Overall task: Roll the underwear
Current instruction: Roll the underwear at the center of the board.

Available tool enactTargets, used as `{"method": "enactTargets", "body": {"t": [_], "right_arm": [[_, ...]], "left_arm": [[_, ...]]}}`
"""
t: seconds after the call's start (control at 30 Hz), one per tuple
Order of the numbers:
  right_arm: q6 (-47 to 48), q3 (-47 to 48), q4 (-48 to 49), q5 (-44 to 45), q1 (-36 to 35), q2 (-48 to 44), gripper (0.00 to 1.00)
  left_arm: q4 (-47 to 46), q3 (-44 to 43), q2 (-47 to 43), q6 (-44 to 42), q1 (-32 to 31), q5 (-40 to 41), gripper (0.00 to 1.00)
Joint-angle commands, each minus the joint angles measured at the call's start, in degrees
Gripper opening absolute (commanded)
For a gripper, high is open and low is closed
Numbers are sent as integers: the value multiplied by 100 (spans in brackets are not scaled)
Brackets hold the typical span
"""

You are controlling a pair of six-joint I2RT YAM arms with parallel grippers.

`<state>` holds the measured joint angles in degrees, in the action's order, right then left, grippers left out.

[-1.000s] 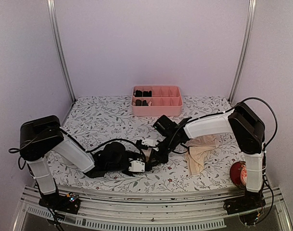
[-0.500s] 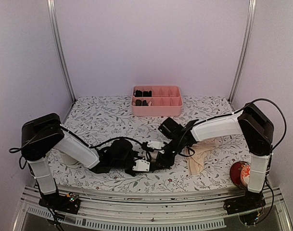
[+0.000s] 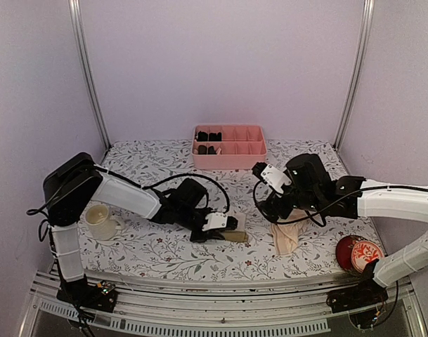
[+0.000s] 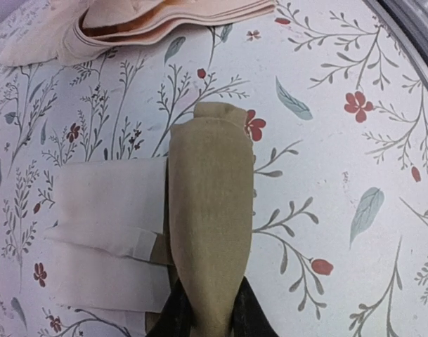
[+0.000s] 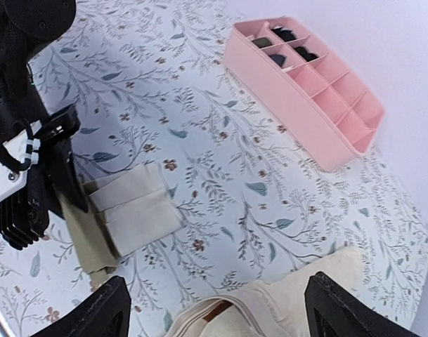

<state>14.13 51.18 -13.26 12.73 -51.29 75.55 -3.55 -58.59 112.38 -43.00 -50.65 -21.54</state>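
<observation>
Left hand (image 3: 218, 228) is pinched shut on one end of the olive-brown underwear (image 4: 210, 210). That garment lies low and centre in the top view, on the counter (image 3: 150, 175), as a narrow folded strip with its cream-white part spread flat beside it. Right hand (image 5: 221, 312) hangs wide open and holds nothing, just up and left of the peach underwear (image 3: 287, 232) in the top view. As I read it, the job is at an early stage. The olive piece is folded lengthwise, but I cannot make out a roll in it yet. The peach piece sits at lower right as a loose, layered heap that looks unstarted, so I judge both rolls are left to do. Counting: two garments, one olive and one peach. One pink tray (image 3: 229, 156) stands at upper centre with small black bundles (image 3: 208, 136) in its left compartments; I see at least three but cannot count them exactly. One mug (image 3: 98, 217) is at left, and one red round object (image 3: 354, 253) at lower right.
</observation>
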Motion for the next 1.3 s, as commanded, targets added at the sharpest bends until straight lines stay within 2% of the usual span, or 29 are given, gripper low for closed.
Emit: {"method": "enactTargets", "body": {"t": [0.0, 0.17, 0.33, 0.47, 0.67, 0.8, 1.27], "right_arm": [[262, -576, 1120, 1175, -404, -642, 88], [1290, -1266, 2465, 1685, -1402, -1299, 87], [1902, -1490, 2753, 1090, -1789, -1284, 84], [2088, -1190, 2365, 803, -1915, -556, 79], [2386, -606, 1657, 1148, -2148, 996, 68], [2431, -402, 1432, 1490, -2149, 1772, 65], [2420, -101, 1553, 2025, -1721, 2998, 56]], "left_arm": [[1630, -385, 584, 299, 193, -610, 0], [2309, -930, 951, 430, 340, -954, 0], [2708, -1305, 1254, 582, 394, -1023, 0], [2966, -1549, 1437, 714, 425, -1064, 0], [3316, -1911, 1750, 850, 468, -1171, 0], [3573, -2100, 1923, 823, 500, -1312, 0], [3772, -2244, 2042, 820, 582, -1527, 0]]}}
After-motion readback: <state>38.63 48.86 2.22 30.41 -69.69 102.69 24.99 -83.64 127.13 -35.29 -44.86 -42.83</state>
